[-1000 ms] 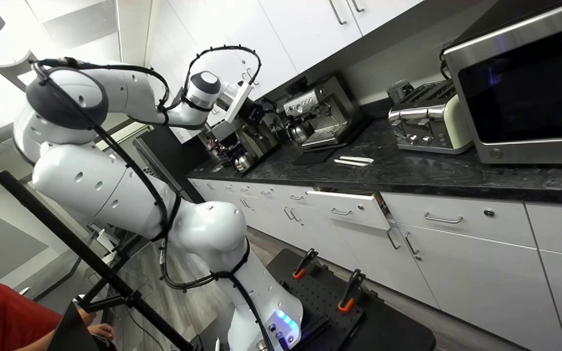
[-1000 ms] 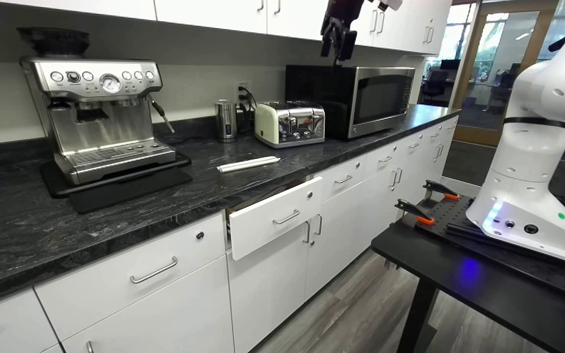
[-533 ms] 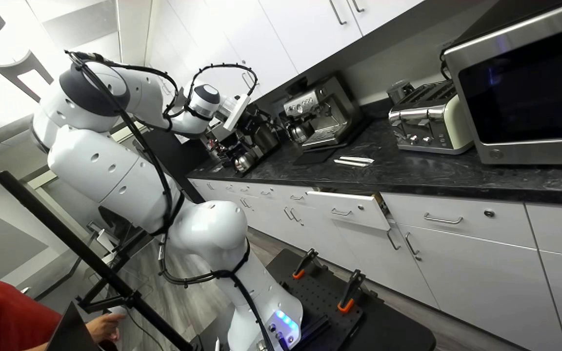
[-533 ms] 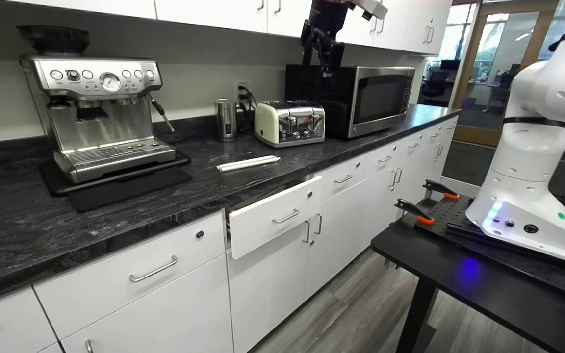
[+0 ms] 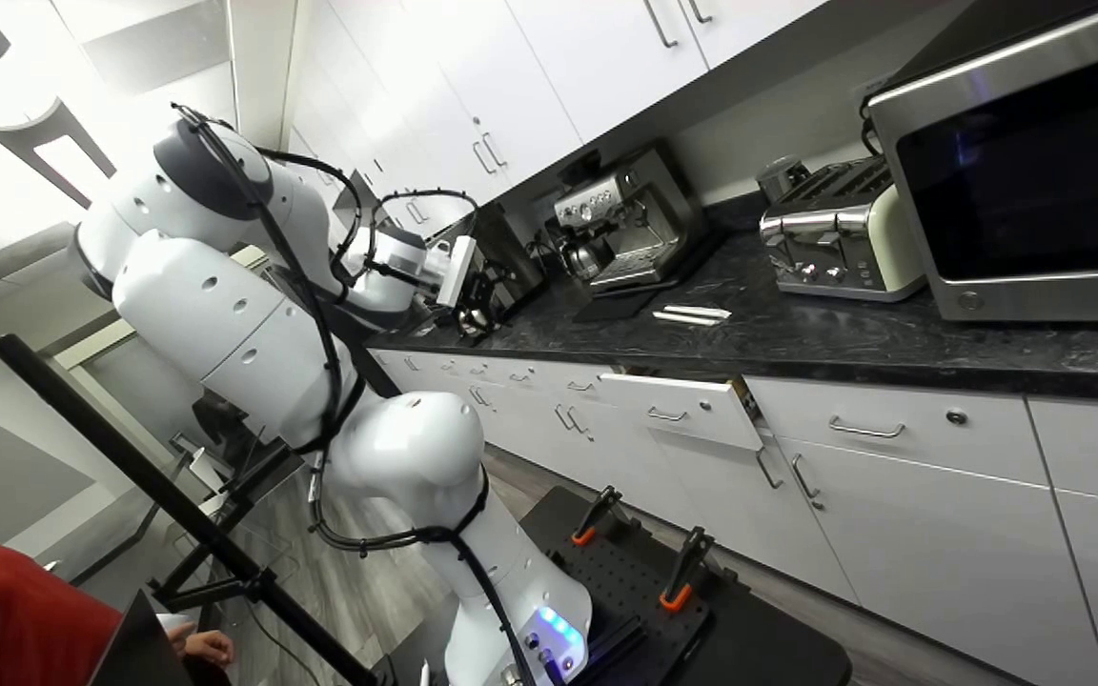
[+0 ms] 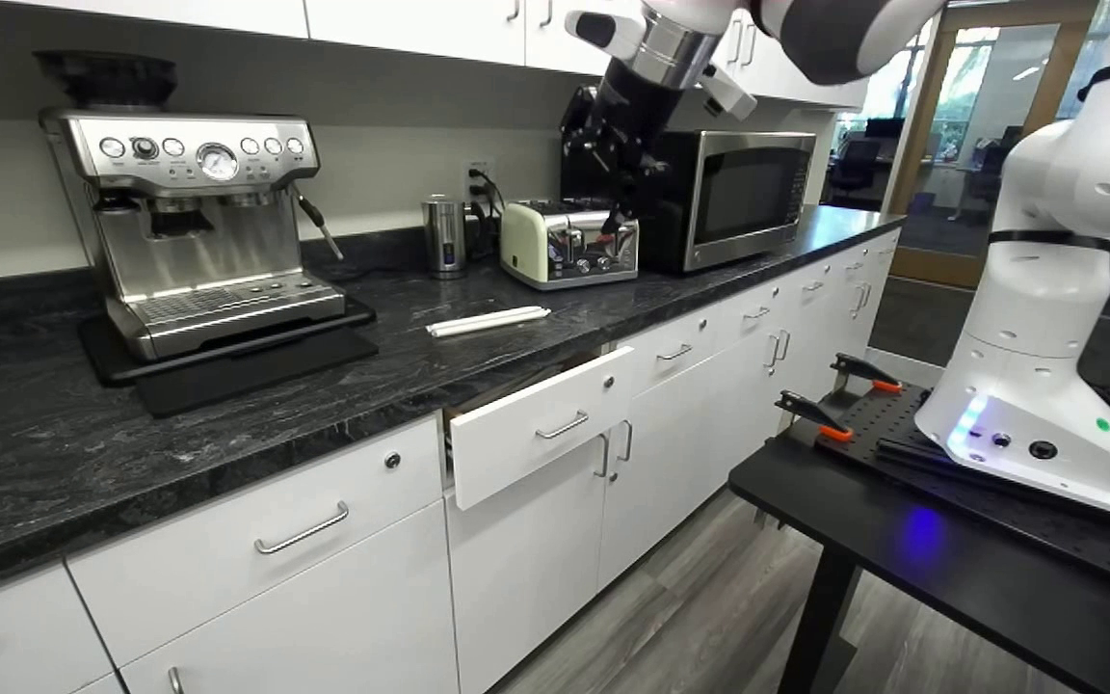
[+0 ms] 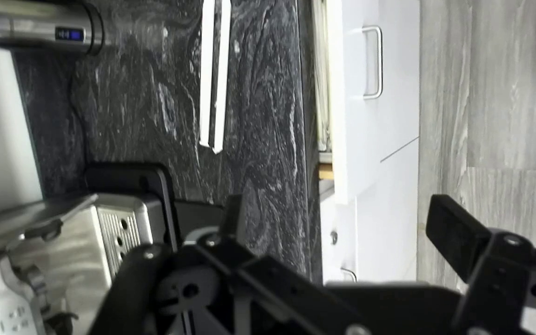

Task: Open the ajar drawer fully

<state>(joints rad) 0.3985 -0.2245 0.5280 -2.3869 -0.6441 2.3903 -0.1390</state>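
The drawer (image 6: 526, 439) stands partly pulled out under the counter, its flat white front proud of the cabinets. It also shows in another exterior view (image 5: 692, 412) and at upper right in the wrist view (image 7: 354, 125). Its slim silver bar handle (image 7: 378, 63) is visible in all views. In the wrist view a strip of wood and pale contents show in the narrow gap; most of the interior is hidden. My gripper (image 7: 342, 221) is open and empty, high above the drawer and apart from it. In an exterior view the gripper (image 6: 613, 198) overlaps the toaster and microwave.
The dark countertop (image 6: 401, 386) carries an espresso machine (image 6: 208, 231), a toaster (image 6: 569, 246), a microwave (image 6: 748, 198) and two white sticks (image 6: 488, 321). Wall cupboards (image 5: 549, 76) hang above. Neighbouring closed drawers (image 6: 304, 520) flank the drawer. Clamps (image 5: 687, 567) stand on my base table.
My arm has come down and turned, and the gripper is lower, dropping from cupboard height to in front of the toaster in an exterior view. The drawer has not moved.
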